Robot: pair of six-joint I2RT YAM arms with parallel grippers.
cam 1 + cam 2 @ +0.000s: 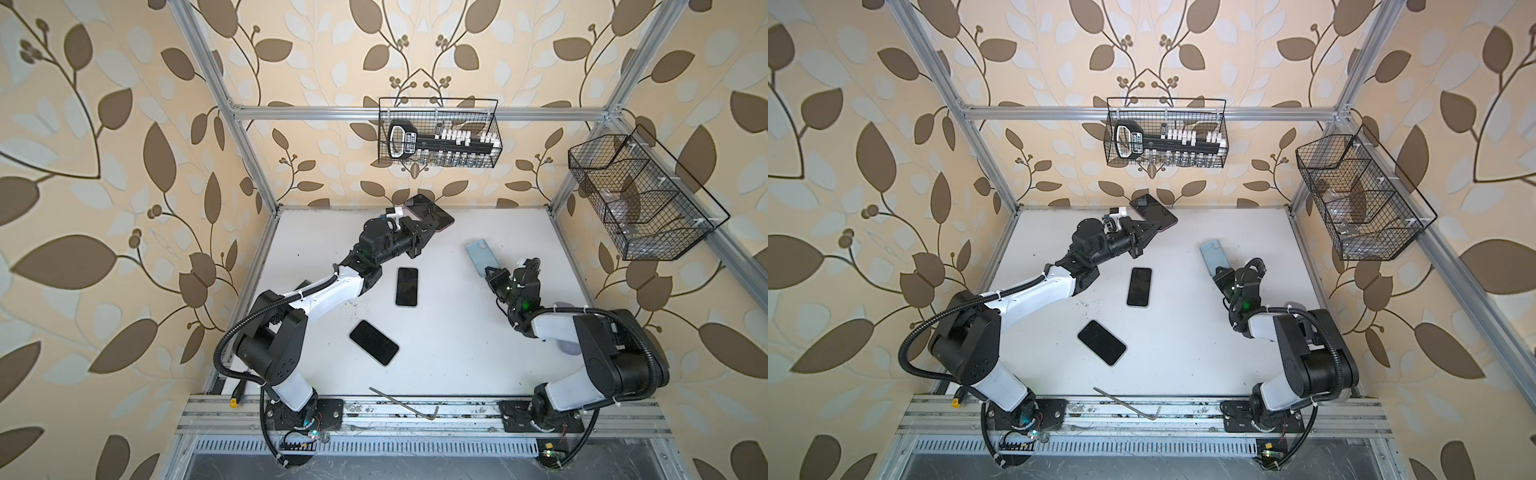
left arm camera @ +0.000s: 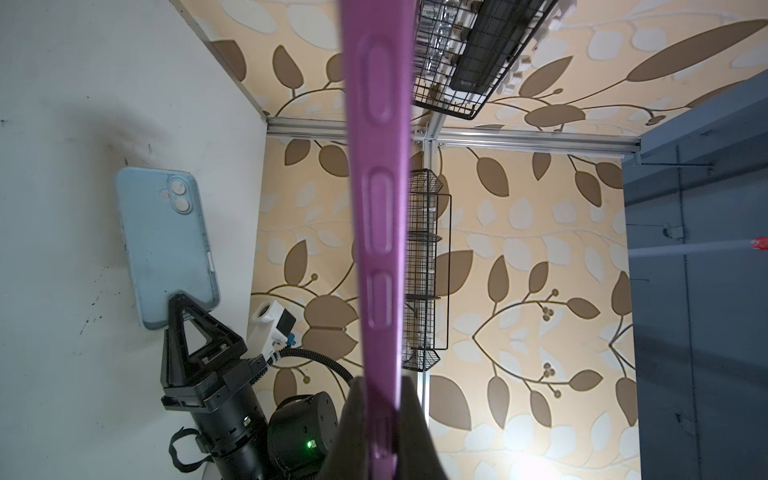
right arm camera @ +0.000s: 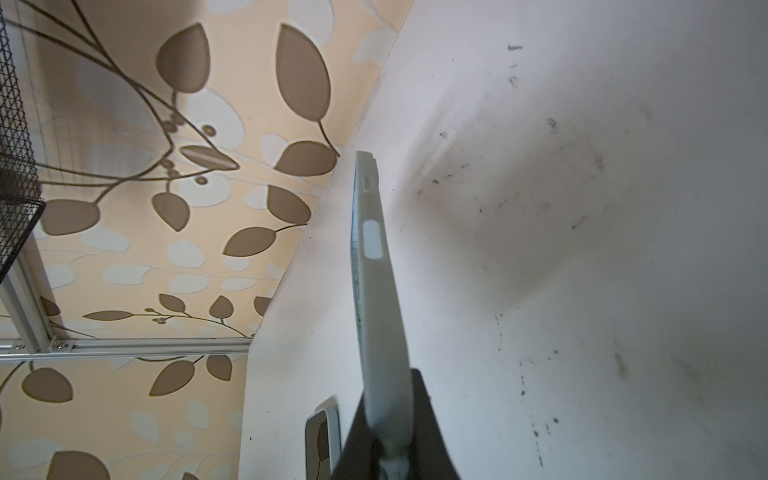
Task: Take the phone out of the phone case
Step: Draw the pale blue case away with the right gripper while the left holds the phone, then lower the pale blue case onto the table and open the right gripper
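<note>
White, scuffed tabletop (image 1: 457, 332) inside an aluminium frame, leaf-patterned wallpaper on every wall.

Upper centre of both top views: left gripper (image 1: 432, 226) clamped shut on a dark-screened phone in a purple silicone case (image 1: 428, 210), lifted clear of the table, screen up, close to the back wall.

Below that, mid-frame, flat on the white surface: a bare black slab phone (image 1: 406, 286) and, lower left of it, a second bare black phone (image 1: 374, 343), both well apart from either gripper.

Right of centre: right gripper (image 1: 490, 274) pinched tight on the lower end of a light-blue silicone phone case (image 1: 481, 255), back and camera cut-out facing up. Seen edge-on in the right wrist view. Presence of a handset inside: impossible to tell.

Step in hand, by the look of it: purple-cased phone picked up and presented, extraction itself not yet begun, second gripper already occupied.

Calls next, probably, for setting the blue case down, then crossing over to pinch the purple rim at a corner and peel it back, with the handset kept firm in the left grip.
</note>
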